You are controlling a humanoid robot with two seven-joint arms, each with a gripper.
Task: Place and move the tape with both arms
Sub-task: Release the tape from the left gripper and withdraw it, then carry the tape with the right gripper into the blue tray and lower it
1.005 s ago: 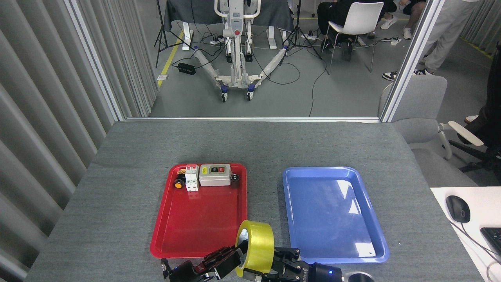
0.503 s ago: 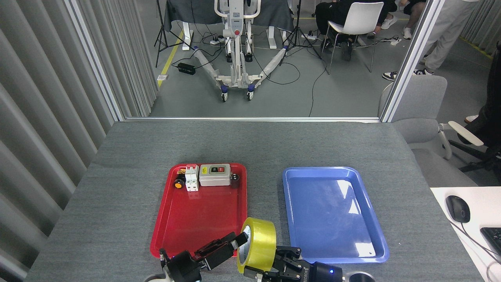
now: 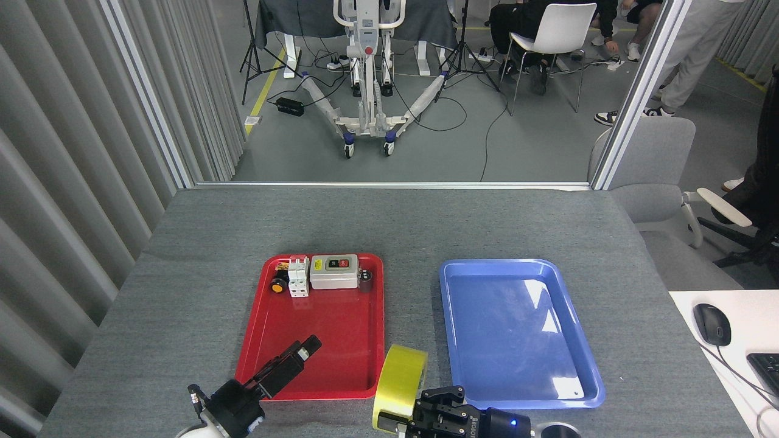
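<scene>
The yellow tape [image 3: 398,383] stands on edge, lifted near the table's front edge, in the gap between the red tray and the blue tray. My right gripper [image 3: 406,420] comes up from the bottom edge and is shut on the roll's lower part, its blue light showing behind. My left gripper [image 3: 302,351] sits apart from the tape to the left, over the red tray's front left corner. Its dark fingers point up and right, seen edge-on, and hold nothing.
The red tray [image 3: 249,359] carries a grey switch box [image 3: 333,271], white blocks and small parts along its far edge. The blue tray [image 3: 517,328] lies to the right. A mouse [image 3: 711,323] rests on a white desk at far right.
My left gripper let go of the tape and drew back to the left. The right gripper kept the roll, which turned more edge-on and sank slightly.
</scene>
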